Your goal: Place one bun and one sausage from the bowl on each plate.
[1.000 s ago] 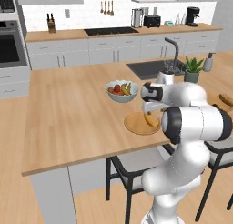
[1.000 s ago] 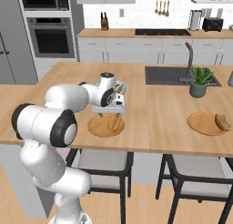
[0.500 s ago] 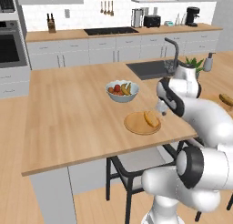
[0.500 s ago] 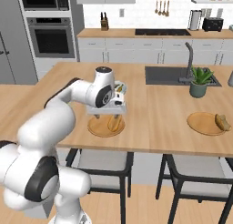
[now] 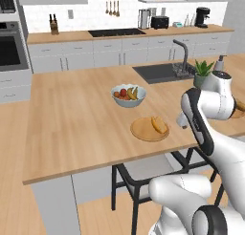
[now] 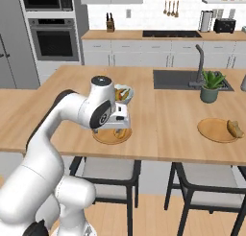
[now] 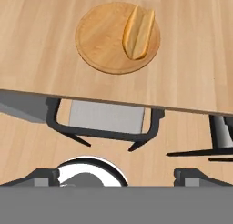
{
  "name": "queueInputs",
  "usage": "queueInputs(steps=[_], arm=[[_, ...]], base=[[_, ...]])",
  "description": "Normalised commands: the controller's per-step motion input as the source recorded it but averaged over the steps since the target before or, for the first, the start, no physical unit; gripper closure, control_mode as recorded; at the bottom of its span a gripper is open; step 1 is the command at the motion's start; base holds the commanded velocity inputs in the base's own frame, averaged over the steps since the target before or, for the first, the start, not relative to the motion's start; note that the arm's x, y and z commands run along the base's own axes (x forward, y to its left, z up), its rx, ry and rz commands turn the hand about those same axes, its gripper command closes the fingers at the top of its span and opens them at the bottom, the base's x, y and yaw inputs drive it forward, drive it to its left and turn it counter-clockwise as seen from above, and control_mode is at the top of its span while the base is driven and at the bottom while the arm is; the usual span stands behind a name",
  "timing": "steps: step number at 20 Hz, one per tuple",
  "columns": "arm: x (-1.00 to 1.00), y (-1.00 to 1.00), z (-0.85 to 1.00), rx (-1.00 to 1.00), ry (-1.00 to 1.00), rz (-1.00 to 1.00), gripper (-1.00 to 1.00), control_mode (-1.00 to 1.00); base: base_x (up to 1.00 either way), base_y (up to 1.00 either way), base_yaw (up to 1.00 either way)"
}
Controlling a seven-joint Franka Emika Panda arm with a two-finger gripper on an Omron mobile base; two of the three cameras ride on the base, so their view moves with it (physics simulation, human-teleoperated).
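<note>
Halfway, I'd say. The left plate (image 7: pixel 100 41) has a bun (image 7: pixel 139 32) at its 2 o'clock. The right plate (image 6: pixel 214 130) has a second bun (image 6: pixel 235 128) at 3 o'clock. No sausage on either, so both are left to do. The claw (image 7: pixel 116 175) hangs spread and empty past the desk (image 5: pixel 72 114) edge. The fruit bowl (image 5: pixel 128 95) is at 11 o'clock of the left plate. The oven (image 6: pixel 54 38) is far left, the sink (image 6: pixel 178 79) and plant (image 6: pixel 210 84) to the right.

Arm folded back, claw (image 7: pixel 116 175) jaws wide apart, empty.
</note>
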Motion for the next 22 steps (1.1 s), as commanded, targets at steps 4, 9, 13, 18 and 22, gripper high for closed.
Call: queueInputs(steps=[4,9,13,18,22], arm=[[0.00,0.00,0.00,0.00,0.00,0.00,-1.00,-1.00],[0.00,0.00,0.00,0.00,0.00,0.00,-1.00,1.00],[0.00,0.00,0.00,0.00,0.00,0.00,-1.00,1.00],[0.00,0.00,0.00,0.00,0.00,0.00,-1.00,1.00],[0.00,0.00,0.00,0.00,0.00,0.00,-1.00,1.00]], base=[[0.00,0.00,0.00],[-0.41,-0.53,-0.13],[-0.38,-1.00,-0.37],[0.07,-1.00,-0.23],[0.34,-0.98,-0.11]])
